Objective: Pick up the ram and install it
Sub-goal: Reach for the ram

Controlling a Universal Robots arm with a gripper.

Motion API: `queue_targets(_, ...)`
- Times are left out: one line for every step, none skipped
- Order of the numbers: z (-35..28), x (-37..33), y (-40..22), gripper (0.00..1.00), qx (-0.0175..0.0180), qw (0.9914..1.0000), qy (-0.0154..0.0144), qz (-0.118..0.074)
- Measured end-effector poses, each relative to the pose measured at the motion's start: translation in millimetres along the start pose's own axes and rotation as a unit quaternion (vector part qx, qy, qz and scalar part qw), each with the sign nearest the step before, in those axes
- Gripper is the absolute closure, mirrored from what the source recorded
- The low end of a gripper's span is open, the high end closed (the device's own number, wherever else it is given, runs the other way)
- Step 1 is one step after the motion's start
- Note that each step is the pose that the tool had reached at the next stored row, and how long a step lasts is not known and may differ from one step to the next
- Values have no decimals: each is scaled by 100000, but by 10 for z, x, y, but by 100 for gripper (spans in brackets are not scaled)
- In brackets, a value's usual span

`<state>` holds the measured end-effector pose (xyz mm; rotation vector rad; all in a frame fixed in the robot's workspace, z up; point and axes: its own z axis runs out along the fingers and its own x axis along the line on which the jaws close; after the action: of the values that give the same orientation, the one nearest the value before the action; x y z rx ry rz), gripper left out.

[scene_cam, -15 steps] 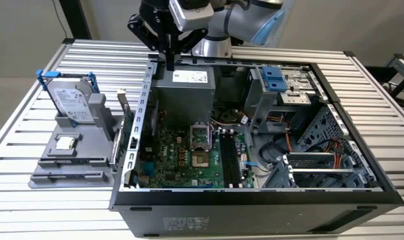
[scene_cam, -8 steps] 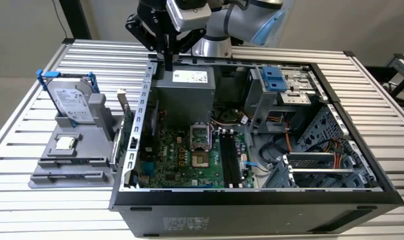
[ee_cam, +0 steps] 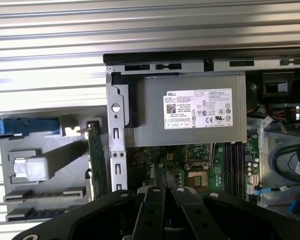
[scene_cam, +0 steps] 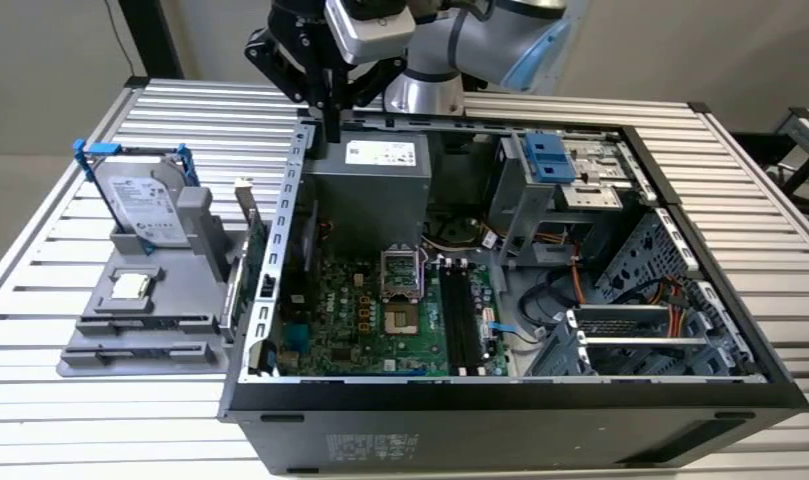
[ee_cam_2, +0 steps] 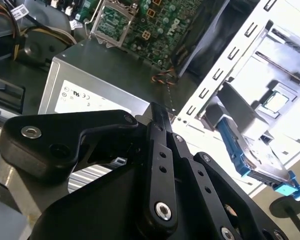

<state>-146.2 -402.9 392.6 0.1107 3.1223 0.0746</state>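
My gripper (scene_cam: 332, 128) hangs above the back corner of the open computer case (scene_cam: 264, 300), on the exterior view's left, over the grey power supply (scene_cam: 371, 190). Its black fingers (ee_cam_2: 159, 145) are pressed together with nothing between them, and their tips (ee_cam: 155, 192) point down at the power supply. The dark memory slots (scene_cam: 464, 320) lie alongside the processor socket (scene_cam: 401, 275). I cannot pick out the ram; it may sit in the slots or in the long grooves (scene_cam: 144, 324) of the grey holder, but I cannot tell.
Beside the case stands a grey holder (scene_cam: 164, 310) with a silver hard drive in a blue-handled frame (scene_cam: 144, 205), an upright card with a metal bracket (scene_cam: 248, 235) and a small chip (scene_cam: 131, 285). Cables and drive cages (scene_cam: 571, 175) crowd the case's other side.
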Motion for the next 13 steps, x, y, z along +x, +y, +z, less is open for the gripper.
queue_targets(0,4,-2,100,1,100000,0,-2)
queue_targets(0,8,-4,100,2,100000,0,0)
queue_targets(-1,12,-6,100,2,100000,-1,1)
queue_targets(-1,16,-9,100,1,100000,1,0)
queue_targets(-1,19,-11,100,0,100000,-1,-1)
queue_targets(-1,23,-13,100,-2,100000,-1,0)
queue_targets(-1,28,-15,100,1,100000,-1,3)
queue_targets(-1,34,-18,100,2,100000,-1,7)
queue_targets(-2,41,-21,100,2,100000,1,7)
queue_targets(-2,49,-24,100,-2,100000,-2,-1)
queue_targets(-2,58,-28,100,-4,100000,-2,0)
queue_targets(-3,69,-31,100,-1,100000,0,2)
queue_targets(-3,81,-35,100,1,100000,-1,3)
